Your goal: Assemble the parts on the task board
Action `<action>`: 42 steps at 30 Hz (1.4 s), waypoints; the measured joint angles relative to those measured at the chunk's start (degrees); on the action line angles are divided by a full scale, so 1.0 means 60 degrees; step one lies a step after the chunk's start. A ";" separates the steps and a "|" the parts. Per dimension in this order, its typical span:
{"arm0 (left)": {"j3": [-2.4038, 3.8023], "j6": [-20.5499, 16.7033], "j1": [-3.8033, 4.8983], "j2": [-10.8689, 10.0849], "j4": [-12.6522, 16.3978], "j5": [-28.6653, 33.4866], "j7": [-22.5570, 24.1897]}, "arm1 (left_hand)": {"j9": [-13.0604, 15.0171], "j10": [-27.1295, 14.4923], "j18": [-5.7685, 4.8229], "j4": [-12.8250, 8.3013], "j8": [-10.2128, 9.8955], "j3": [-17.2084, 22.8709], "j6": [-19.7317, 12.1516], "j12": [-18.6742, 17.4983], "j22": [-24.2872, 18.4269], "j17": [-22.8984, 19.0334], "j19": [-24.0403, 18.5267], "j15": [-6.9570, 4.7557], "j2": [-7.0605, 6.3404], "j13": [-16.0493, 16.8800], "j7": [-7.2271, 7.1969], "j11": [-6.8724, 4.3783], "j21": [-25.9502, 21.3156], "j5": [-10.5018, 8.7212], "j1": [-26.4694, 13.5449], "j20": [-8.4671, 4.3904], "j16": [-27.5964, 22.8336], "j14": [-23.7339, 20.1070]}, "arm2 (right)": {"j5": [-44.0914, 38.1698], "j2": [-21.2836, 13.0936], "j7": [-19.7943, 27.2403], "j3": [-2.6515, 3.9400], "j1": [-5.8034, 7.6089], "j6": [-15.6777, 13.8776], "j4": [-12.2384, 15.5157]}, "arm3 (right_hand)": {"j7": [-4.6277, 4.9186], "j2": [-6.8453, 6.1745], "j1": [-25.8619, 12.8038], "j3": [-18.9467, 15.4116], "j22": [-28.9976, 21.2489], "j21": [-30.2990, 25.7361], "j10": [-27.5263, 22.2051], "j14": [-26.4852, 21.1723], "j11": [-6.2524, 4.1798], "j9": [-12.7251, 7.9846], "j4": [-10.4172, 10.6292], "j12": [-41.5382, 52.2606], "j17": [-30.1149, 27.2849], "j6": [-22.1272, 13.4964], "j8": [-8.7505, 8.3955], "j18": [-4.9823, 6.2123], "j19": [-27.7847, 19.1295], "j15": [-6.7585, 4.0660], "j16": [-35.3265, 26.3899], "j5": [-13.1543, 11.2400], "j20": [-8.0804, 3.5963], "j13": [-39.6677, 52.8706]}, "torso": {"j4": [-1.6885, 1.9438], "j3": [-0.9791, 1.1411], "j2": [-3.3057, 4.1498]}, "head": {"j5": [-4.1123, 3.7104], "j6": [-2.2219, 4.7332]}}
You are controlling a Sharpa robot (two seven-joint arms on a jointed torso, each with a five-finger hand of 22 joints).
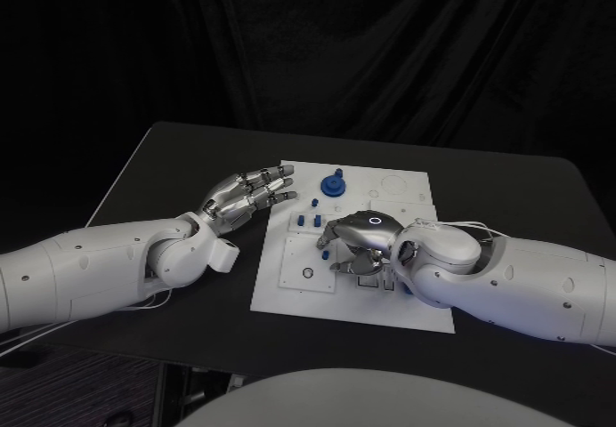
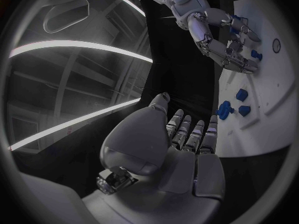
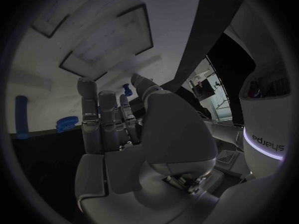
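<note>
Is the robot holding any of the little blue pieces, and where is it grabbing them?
The left hand hovers spread, holding nothing. The right hand is curled above the white task board; whether it grips a piece cannot be told.

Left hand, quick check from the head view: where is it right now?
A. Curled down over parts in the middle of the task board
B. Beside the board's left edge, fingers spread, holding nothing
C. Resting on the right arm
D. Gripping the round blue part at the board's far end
B: the left hand hangs by the left edge of the task board with fingers apart and nothing in them; the right hand is the one over the board's middle.
</note>
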 measured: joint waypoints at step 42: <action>0.0000 -0.0023 -0.0005 -0.0126 0.0166 0.0002 0.0000 | 0.0017 0.0001 0.0000 -0.0027 0.0000 0.0027 0.0034 0.0000 0.0003 0.0000 -0.0001 -0.0001 0.0000 0.0003 0.0034 0.0000 0.0000 -0.0001 0.0000 0.0001 0.0000 -0.0001 | 0.0475 -0.2362 -0.0120 -0.0077 0.1055 -0.0534 0.0331 | -0.0103 0.0138 -0.0173 -0.0067 -0.0004 0.2204 0.2052 0.1267 -0.0256 -0.0831 0.0703 -0.0162 0.0901 0.1404 -0.0161 -0.0105 0.1212 -0.0149 0.1154 -0.0266 -0.0154 -0.1091 | -0.0002 0.0008 0.0006 | -0.0151 0.0000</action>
